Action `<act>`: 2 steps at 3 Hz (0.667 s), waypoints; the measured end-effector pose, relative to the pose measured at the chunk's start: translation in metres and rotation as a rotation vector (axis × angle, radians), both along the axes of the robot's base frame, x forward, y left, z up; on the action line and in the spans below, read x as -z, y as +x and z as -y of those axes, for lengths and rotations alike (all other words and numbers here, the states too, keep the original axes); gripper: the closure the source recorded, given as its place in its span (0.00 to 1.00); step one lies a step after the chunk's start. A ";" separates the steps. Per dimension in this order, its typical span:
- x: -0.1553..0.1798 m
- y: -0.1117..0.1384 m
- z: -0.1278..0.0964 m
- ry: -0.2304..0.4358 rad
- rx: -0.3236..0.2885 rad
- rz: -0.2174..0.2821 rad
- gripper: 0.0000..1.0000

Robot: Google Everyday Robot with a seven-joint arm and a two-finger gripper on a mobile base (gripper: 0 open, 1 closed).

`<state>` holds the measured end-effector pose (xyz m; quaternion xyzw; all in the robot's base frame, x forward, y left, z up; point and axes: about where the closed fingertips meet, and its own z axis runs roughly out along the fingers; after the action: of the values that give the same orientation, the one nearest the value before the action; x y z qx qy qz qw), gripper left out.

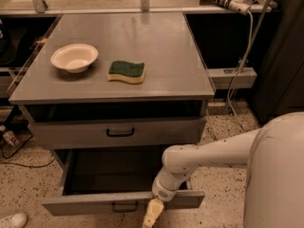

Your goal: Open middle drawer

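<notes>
The middle drawer [90, 204] is a grey metal drawer standing pulled out toward me below the cabinet top. Its dark inside shows and looks empty. Its small black bar handle [124, 206] sits at the centre of its front. My gripper [151, 215] hangs at the bottom edge of the view, just in front of the drawer front and a little right of the handle, pointing down. My white arm [209, 156] reaches to it from the right. The drawer above [71, 133], with its own black handle [120, 132], is nearly closed.
A grey cabinet top [166, 56] carries a cream bowl [74, 57] and a green and yellow sponge [126, 71]. My white body [278, 175] fills the lower right. A cable [242, 56] hangs at the right. A white shoe [12, 220] lies on the speckled floor at the lower left.
</notes>
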<state>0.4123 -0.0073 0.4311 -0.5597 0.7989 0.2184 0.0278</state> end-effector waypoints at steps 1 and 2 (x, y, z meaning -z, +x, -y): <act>0.007 -0.022 0.011 -0.015 0.000 -0.054 0.00; 0.007 -0.034 0.017 -0.020 0.003 -0.078 0.00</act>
<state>0.3782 -0.0244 0.4236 -0.5498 0.8024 0.2319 -0.0088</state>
